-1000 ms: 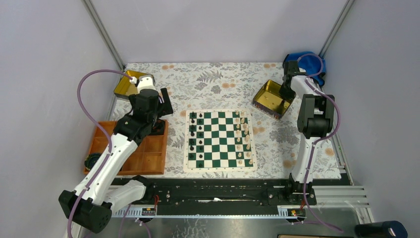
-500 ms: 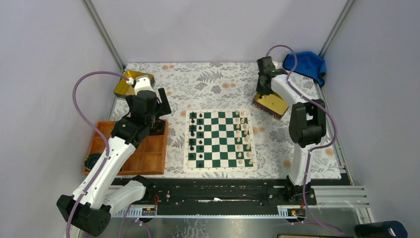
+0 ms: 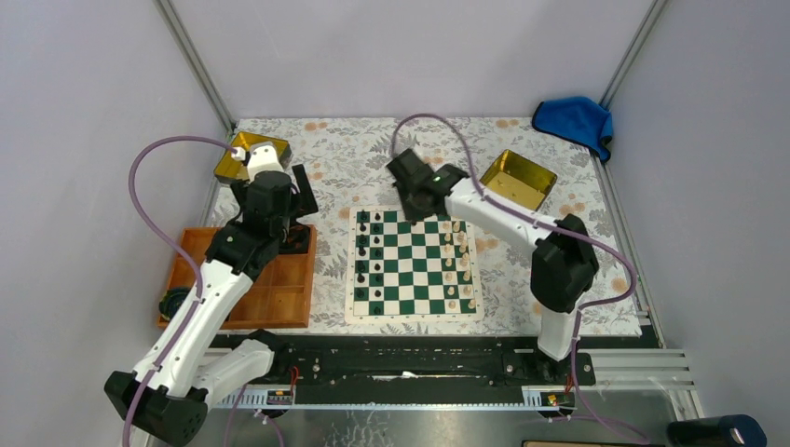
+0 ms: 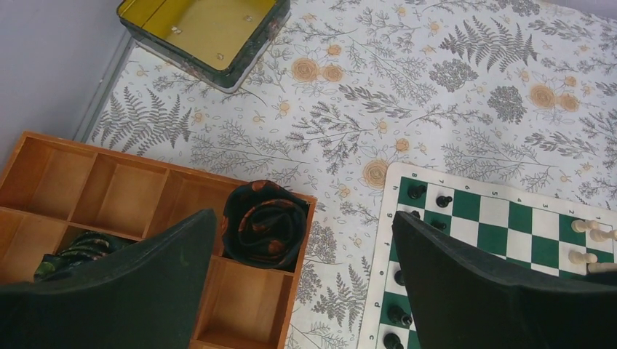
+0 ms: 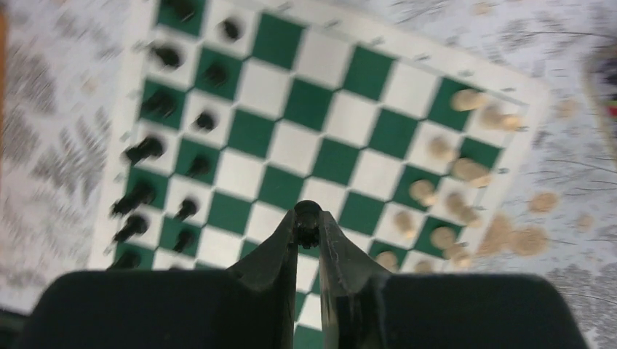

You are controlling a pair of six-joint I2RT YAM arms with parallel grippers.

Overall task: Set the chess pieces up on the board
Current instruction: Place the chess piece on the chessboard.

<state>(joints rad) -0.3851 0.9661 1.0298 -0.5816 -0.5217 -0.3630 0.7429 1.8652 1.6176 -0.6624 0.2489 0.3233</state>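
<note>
Floral surface (image 3: 391, 149); wooden tray (image 4: 109, 196) holds a rolled dark cloth (image 4: 263, 222); gold tin (image 4: 240, 69) beyond; left hand (image 4: 302, 233) spread wide above tray; right hand (image 5: 308, 222) pinches a black piece (image 5: 307, 209) over the board (image 5: 320, 160).

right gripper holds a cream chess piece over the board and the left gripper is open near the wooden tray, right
No: the right gripper's chess piece is black, not cream, as the right wrist view shows. It is over the board, and the left gripper is open near the wooden tray.
</note>
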